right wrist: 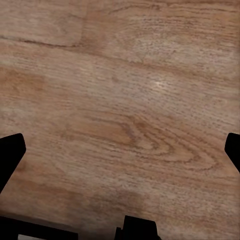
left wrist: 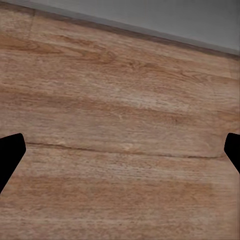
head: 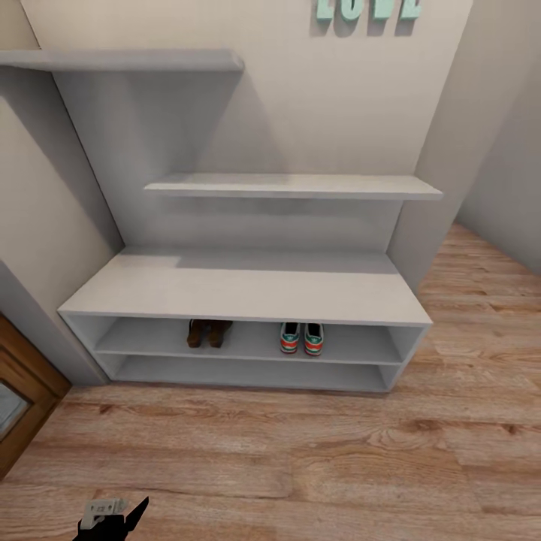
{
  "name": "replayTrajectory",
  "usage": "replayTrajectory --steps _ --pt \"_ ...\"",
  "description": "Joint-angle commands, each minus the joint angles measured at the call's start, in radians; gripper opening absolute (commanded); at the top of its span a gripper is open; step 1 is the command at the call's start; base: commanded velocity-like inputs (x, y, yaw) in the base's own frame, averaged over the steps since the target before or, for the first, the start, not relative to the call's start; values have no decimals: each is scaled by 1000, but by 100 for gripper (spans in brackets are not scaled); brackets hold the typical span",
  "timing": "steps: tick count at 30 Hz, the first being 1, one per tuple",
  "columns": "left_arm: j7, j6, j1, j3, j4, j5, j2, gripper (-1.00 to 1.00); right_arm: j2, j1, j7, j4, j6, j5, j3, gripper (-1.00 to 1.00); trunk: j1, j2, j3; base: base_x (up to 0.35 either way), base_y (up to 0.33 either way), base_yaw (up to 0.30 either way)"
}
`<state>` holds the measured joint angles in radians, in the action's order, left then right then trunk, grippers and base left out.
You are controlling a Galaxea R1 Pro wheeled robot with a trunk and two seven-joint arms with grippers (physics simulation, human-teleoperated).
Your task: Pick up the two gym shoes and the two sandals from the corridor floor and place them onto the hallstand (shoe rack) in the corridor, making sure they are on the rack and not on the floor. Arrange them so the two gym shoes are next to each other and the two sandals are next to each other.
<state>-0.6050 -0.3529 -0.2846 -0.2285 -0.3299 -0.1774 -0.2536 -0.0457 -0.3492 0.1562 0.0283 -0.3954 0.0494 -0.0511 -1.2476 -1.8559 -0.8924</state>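
The pale grey hallstand stands against the wall under mint letters. On its upper open shelf the two gym shoes sit side by side, right of centre. The two dark brown sandals sit together on the same shelf, left of centre. The corridor floor of wood planks lies in front. A bit of my left arm shows at the bottom edge of the head view. My left gripper is open over bare floor, fingertips far apart. My right gripper is also open over bare planks.
Two staggered wall shelves hang above the bench. A wooden door frame stands at the left. A wall corner juts out right of the stand, with floor running past it.
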Motion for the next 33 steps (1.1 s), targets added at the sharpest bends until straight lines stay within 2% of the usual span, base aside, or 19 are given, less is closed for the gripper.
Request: replayTrajectory --steps 1,33 --pt "-9 2 -1 -3 1 -7 0 100 0 -1 -1 -1 -3 4 -4 100 0 0 -1 0 0 0" --pt "-10 2 -1 -3 1 -7 0 100 0 -1 -1 -1 -3 4 -4 100 0 0 -1 0 0 0"
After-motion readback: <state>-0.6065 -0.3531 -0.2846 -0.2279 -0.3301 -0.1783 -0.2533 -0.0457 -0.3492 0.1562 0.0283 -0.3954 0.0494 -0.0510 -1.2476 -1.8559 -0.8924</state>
